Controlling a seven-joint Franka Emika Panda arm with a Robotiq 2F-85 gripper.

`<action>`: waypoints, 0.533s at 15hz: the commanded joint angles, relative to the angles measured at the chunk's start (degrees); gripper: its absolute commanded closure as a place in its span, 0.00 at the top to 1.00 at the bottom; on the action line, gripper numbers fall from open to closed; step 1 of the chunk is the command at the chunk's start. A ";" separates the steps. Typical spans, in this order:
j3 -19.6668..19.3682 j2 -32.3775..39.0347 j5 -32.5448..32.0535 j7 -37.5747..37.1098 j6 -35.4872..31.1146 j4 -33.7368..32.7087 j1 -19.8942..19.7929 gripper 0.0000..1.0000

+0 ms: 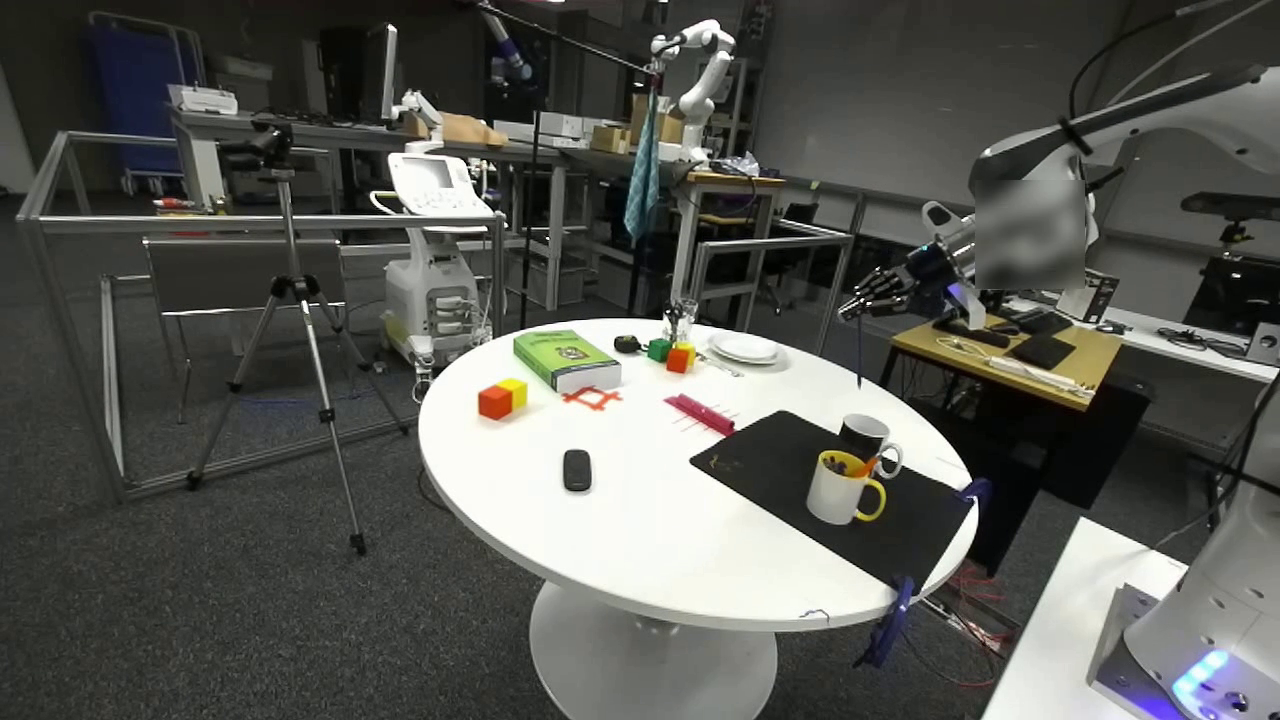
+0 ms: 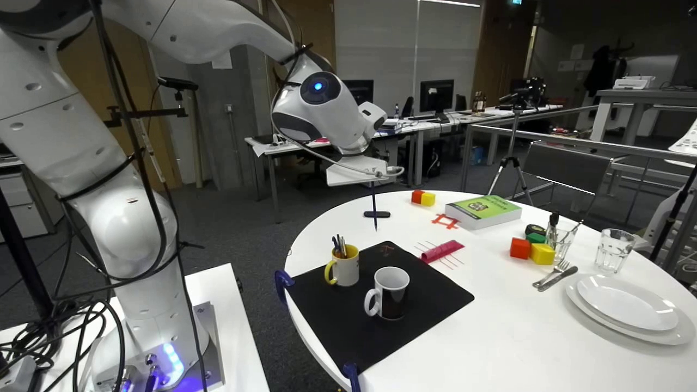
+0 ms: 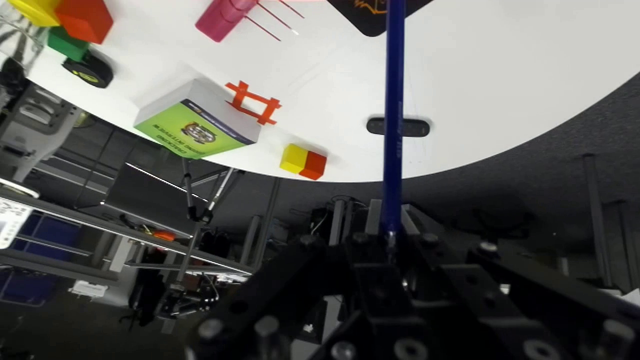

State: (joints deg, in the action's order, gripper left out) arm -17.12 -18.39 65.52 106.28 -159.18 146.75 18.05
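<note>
Blue pencil [image 3: 394, 110] in hand [image 3: 394, 242]; shaft visible in both exterior views.

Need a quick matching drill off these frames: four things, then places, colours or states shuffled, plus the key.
Things
1. blue pen or pencil
2. mug with yellow handle
3. smaller plate
4. book

Places, colours or states
A. on top of the larger plate
B. green cover
C. gripped by the end effector
D. on the black mat, pens inside

Pairs: 1-C, 2-D, 3-A, 4-B
</note>
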 commanded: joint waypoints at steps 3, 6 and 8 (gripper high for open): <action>-4.48 -4.26 -0.55 0.85 1.66 1.50 -3.94 0.01; -7.11 -4.29 1.35 1.94 1.35 1.10 -4.40 0.01; -9.13 -3.89 3.73 3.41 1.22 0.93 -3.78 0.01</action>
State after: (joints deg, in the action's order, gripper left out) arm -23.99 -20.61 65.99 106.60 -159.03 147.19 14.10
